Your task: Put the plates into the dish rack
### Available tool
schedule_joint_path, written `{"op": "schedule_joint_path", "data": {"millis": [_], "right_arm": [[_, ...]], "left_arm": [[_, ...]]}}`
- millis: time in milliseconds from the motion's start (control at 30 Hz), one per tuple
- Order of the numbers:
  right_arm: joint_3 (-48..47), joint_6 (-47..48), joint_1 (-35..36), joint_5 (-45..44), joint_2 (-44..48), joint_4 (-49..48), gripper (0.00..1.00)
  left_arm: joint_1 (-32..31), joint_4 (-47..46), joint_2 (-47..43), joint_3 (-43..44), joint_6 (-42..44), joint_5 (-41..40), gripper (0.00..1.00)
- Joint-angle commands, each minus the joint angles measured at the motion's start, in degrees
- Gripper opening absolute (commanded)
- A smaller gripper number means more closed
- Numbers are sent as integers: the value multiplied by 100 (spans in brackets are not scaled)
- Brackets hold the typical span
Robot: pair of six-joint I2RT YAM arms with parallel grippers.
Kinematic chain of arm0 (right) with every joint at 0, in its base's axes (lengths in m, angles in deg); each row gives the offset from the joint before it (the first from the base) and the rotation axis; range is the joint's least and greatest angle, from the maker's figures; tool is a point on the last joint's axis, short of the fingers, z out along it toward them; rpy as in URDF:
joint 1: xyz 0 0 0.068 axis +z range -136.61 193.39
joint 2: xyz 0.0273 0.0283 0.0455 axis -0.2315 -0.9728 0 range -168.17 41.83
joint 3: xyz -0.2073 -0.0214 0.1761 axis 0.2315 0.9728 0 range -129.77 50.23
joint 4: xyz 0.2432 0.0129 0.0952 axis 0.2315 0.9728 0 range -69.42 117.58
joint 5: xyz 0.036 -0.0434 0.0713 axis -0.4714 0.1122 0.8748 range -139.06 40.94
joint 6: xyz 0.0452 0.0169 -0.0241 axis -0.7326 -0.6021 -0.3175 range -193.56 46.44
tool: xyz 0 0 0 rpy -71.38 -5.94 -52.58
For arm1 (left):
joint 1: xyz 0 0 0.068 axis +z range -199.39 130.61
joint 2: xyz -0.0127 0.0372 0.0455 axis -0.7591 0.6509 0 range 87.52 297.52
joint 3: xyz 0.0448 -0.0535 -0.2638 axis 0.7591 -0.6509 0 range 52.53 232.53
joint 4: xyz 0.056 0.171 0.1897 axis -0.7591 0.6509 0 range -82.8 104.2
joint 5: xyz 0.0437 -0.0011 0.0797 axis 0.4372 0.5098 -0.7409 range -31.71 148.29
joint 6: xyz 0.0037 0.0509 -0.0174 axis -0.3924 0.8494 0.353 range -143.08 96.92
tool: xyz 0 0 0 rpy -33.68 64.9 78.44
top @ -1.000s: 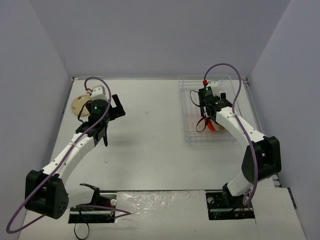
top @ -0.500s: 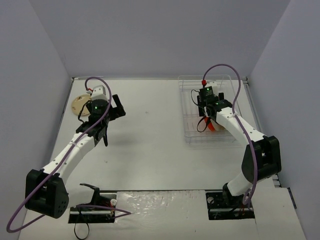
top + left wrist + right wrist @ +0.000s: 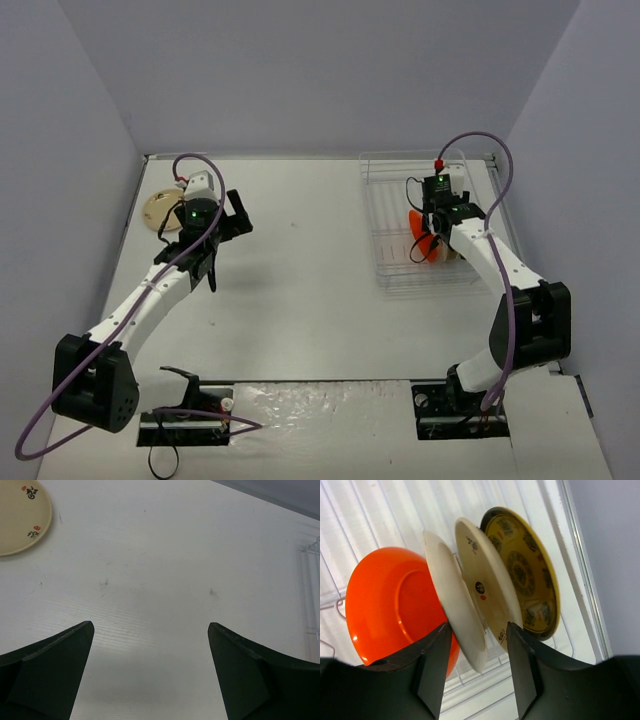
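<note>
The right claw (image 3: 478,627) is straddling the lower edges of two plates standing on edge in the dish rack (image 3: 392,268). The first cream plate (image 3: 447,585) is sitting just inside the finger at the left of the wrist view, and the second cream plate (image 3: 482,570) is leaning close to the other finger. Whether the fingers are squeezing the plates or only bracketing them I cannot tell. Just outside the left-hand finger the orange bowl (image 3: 390,600) is standing with its underside facing the camera, close against the first cream plate. Beyond the right-hand finger the dark patterned plate (image 3: 525,570) is standing nearest the rack's side wall. Across the desk (image 3: 160,555), the left claw (image 3: 151,626) is hanging released, fingers spread wide over bare surface and gripping nothing. Ahead of it to the left a loose cream plate (image 3: 20,520) is lying flat, well apart from the fingers. Far to its right an edge of the rack is just showing.
</note>
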Motion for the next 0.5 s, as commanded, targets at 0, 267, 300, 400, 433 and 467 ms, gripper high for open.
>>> {"op": "schedule_joint_path", "data": {"millis": [0, 267, 300, 400, 433, 467], "right_arm": [[40, -136, -248, -46, 433, -398, 44], [57, 142, -178, 762, 330, -552, 50], [56, 138, -177, 771, 332, -545, 50], [57, 145, -161, 762, 387, -527, 50], [68, 168, -145, 785, 396, -536, 51], [75, 225, -105, 802, 415, -542, 52]], "left_arm": [[49, -305, 34, 326, 21, 42, 97], [50, -270, 81, 355, 39, 32, 97], [50, -269, 80, 355, 39, 24, 97], [50, -270, 81, 355, 39, 37, 97], [50, -272, 81, 357, 39, 42, 97], [50, -277, 83, 364, 39, 42, 97]]}}
